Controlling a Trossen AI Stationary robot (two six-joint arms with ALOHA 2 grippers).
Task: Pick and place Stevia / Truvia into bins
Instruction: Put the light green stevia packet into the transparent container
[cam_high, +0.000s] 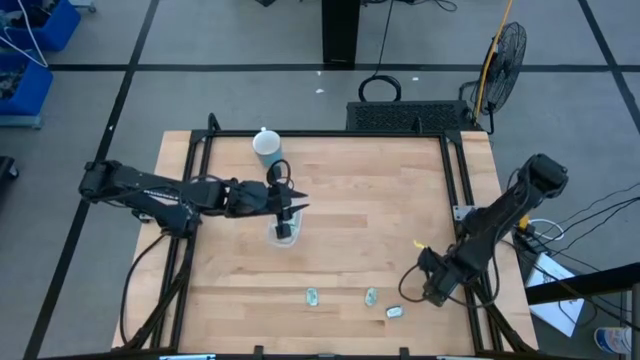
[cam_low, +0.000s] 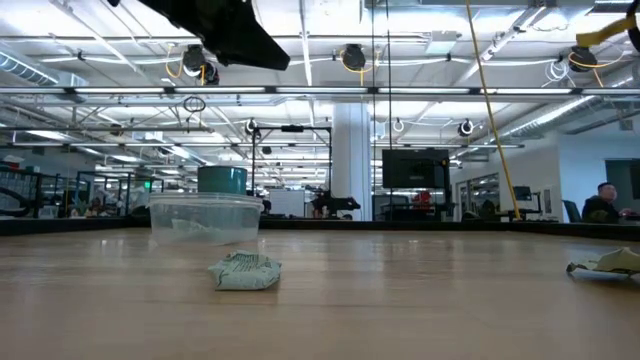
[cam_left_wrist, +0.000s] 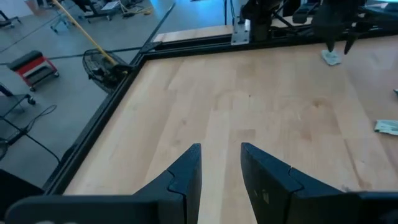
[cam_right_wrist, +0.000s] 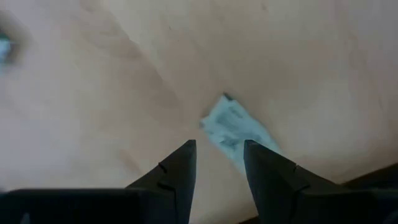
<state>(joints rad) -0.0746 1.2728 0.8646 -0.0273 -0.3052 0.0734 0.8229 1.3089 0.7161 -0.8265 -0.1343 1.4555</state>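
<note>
Three pale green-and-white sachets lie flat near the table's near edge (cam_high: 313, 296), (cam_high: 371, 296), (cam_high: 394, 311). My right gripper (cam_high: 412, 290) hovers open just above the rightmost one; in the right wrist view that sachet (cam_right_wrist: 235, 127) lies just beyond the fingertips of the right gripper (cam_right_wrist: 219, 152), untouched. The clear container (cam_high: 283, 233) stands mid-table; in the low view the container (cam_low: 205, 218) shows something pale inside. My left gripper (cam_high: 288, 212) hangs open and empty above it. In the left wrist view the left gripper (cam_left_wrist: 221, 163) has mostly bare wood ahead.
A light blue cup with a white inside (cam_high: 266, 143) stands near the far edge, behind the container. A small yellowish piece sits on the right gripper. A black frame rail (cam_high: 456, 190) runs around the tabletop. In the low view a crumpled sachet (cam_low: 245, 272) lies nearest the camera.
</note>
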